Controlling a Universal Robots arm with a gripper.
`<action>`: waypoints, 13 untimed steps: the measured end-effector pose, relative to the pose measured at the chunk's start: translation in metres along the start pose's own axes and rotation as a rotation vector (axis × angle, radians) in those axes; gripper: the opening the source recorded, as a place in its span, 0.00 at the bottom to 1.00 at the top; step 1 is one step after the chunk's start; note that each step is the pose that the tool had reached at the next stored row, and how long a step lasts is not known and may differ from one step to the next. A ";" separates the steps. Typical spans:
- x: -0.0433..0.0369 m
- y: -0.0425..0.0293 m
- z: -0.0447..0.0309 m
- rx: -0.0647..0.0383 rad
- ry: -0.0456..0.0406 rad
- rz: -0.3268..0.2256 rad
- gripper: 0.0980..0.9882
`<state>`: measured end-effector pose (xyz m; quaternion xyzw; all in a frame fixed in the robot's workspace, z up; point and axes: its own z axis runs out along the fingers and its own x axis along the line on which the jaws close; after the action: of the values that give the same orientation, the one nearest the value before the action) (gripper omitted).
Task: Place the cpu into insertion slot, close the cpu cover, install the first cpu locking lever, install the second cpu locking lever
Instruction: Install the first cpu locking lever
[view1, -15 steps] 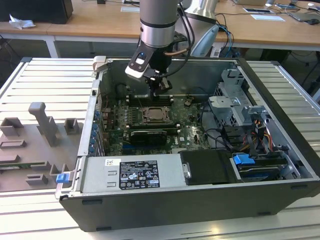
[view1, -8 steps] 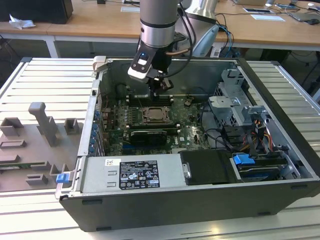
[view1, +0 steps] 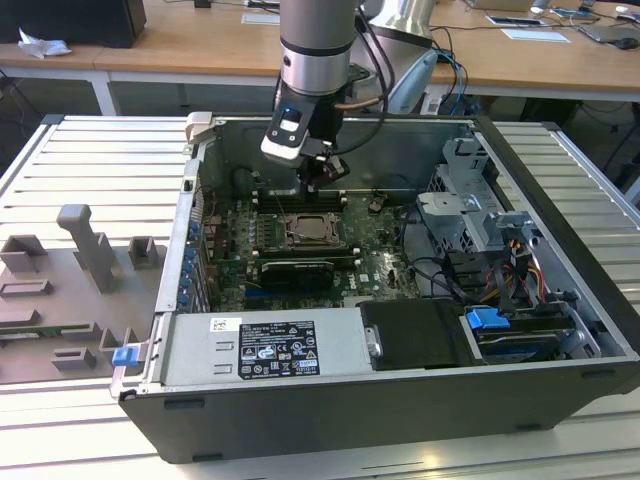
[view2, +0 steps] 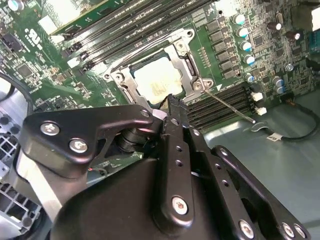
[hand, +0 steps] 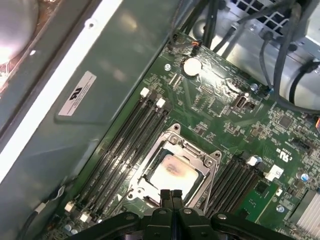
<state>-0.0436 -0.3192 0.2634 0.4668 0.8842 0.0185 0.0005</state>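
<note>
The cpu (view2: 156, 80) lies in the insertion slot (view1: 305, 231), its pale face (hand: 174, 173) showing through the window of the cpu cover (hand: 198, 152). The silver cover frame (view2: 188, 64) lies flat over the chip. One thin metal locking lever (view2: 230, 106) sticks out sideways from the socket corner, away from the frame. My gripper (hand: 171, 194) hangs just above the socket's edge with its two black fingertips pressed together and nothing between them. In the exterior view the gripper (view1: 318, 181) sits a little behind the socket, inside the open computer case.
Long black memory slots (hand: 131, 137) flank the socket on both sides. The case wall (hand: 95, 95) stands close behind. A power supply (view1: 265, 345) lies at the front, and a drive cage with cables (view1: 480, 230) is on the exterior view's right. A grey fixture (view1: 85, 250) sits outside the case.
</note>
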 end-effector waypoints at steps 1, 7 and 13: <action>0.0000 0.0000 0.0000 0.000 0.0005 -0.016 0.01; 0.0000 0.0000 0.0000 0.002 0.0039 -0.119 0.01; 0.0000 0.0000 0.0000 0.004 0.0073 -0.221 0.01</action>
<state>-0.0436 -0.3192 0.2634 0.3664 0.9303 0.0184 -0.0015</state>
